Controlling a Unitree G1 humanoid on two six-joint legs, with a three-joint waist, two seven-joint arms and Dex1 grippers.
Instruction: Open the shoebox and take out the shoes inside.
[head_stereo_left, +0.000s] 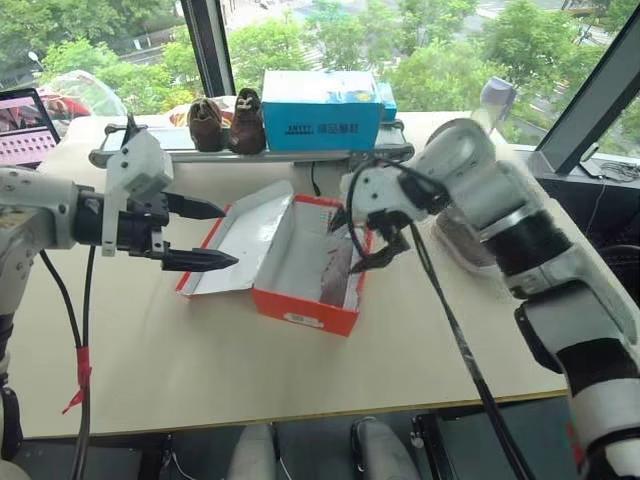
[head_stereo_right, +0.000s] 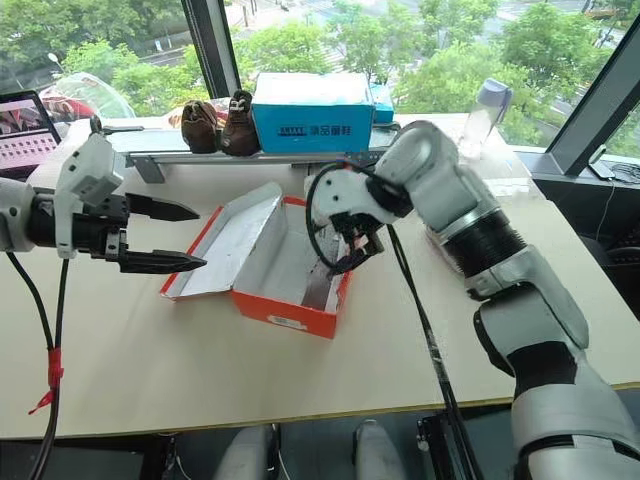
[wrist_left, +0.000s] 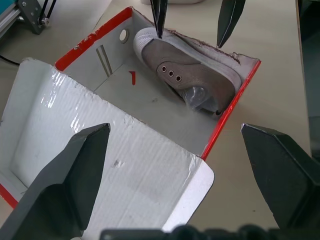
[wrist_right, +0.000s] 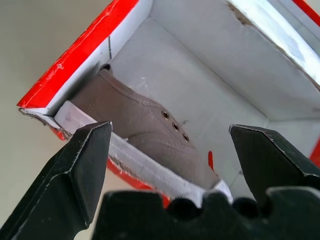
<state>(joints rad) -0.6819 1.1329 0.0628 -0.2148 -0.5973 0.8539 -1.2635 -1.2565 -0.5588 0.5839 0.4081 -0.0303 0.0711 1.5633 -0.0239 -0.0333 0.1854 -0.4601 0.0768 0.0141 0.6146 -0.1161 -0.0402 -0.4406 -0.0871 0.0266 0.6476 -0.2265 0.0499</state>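
The red-orange shoebox stands open in the middle of the table, its white-lined lid folded back to the left. One grey-taupe shoe with a pale sole lies on its side against the box's right wall. My right gripper hangs open just above that wall, tips pointing down, and in the right wrist view the shoe lies between its spread fingers. My left gripper is open and empty, level with the lid's left edge and pointing at the box.
At the back a metal shelf carries a light-blue box and a dark brown pair of shoes. A laptop sits far left and a bottle back right. A black cable runs down to the table's front edge.
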